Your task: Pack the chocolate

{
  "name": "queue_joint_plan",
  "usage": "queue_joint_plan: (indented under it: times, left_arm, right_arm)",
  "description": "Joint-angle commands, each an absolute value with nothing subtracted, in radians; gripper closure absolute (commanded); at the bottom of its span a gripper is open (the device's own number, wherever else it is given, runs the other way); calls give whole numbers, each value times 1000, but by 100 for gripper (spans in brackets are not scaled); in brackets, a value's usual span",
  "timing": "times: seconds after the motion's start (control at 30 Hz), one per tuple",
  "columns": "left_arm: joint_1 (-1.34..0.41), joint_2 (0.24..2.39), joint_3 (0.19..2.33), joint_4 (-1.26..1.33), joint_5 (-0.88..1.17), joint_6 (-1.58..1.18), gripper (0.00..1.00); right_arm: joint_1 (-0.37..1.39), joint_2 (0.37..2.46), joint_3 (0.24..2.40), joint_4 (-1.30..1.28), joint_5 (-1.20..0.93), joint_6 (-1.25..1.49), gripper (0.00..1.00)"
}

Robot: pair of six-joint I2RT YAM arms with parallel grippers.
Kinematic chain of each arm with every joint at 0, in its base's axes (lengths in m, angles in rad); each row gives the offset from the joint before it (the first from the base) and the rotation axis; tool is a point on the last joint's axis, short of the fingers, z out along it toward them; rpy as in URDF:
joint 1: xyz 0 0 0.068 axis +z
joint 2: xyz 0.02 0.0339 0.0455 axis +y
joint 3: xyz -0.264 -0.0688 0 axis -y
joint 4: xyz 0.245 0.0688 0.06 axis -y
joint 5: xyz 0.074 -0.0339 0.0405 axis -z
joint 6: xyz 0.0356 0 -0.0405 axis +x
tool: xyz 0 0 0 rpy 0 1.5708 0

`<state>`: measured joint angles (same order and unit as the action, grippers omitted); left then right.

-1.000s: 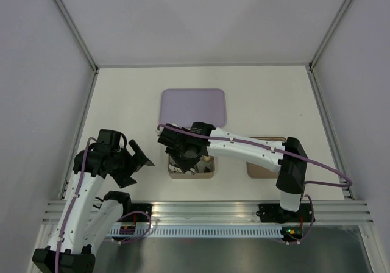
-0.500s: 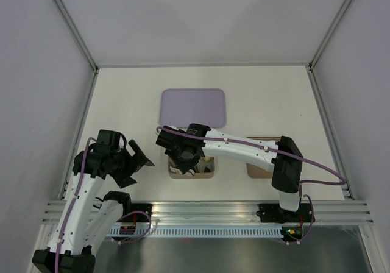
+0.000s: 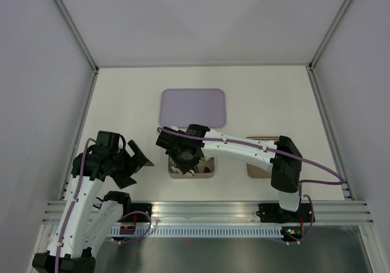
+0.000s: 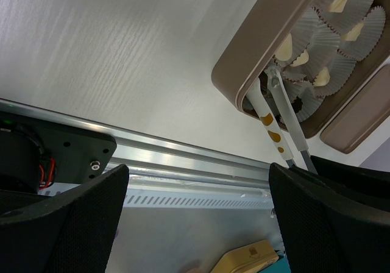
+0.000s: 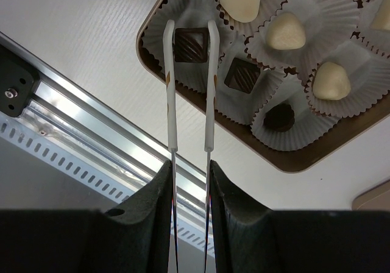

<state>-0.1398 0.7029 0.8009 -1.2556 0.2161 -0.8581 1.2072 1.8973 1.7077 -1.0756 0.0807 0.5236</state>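
My right hand [image 5: 189,175] is clenched on the tongs [image 5: 172,90], its two black fingers [image 5: 152,212] pressing the thin metal stems together at the bottom of the wrist view. From there the white arms of the tongs run straight up the frame. Their tips stand on either side of a dark square [image 5: 191,44] of chocolate, right against its edges; I cannot tell whether they pinch it. That square sits in a white paper cup [image 5: 190,72] in the corner of the brown box [image 5: 292,162].

Further right in the frame, a second dark square [image 5: 242,75] and a dark rounded piece [image 5: 280,117] each lie in their own cups. Four cream pieces [image 5: 286,32] fill the cups along the upper right.

The box rests on the white surface [image 5: 73,17], near the metal rail [image 5: 91,114] that crosses the lower left.

In the top view my right arm reaches from the lower right across to the box at lower centre. A flat brown piece [image 3: 259,169] lies just right of it, partly under the arm. A lilac mat [image 3: 193,106] lies above the box, apart from it.

My left hand [image 4: 196,181] is released, its fingers spread wide with nothing between them. It hangs at the lower left of the top view, apart from the box.
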Motion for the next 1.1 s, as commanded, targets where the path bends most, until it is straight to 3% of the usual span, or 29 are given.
queue_joint_plan:
  times: [0.0, 0.57, 1.07]
  left_arm:
    - [-144, 690, 811, -1293, 267, -856, 0]
    - [-144, 667, 816, -1308, 262, -880, 0]
    - [-144, 673, 836, -1312, 255, -879, 0]
  right_arm:
    - [1213, 1901, 1707, -1074, 81, 563, 90]
    - [1212, 1905, 1703, -1068, 90, 574, 67]
    - [1212, 1901, 1716, -1075, 112, 583, 61]
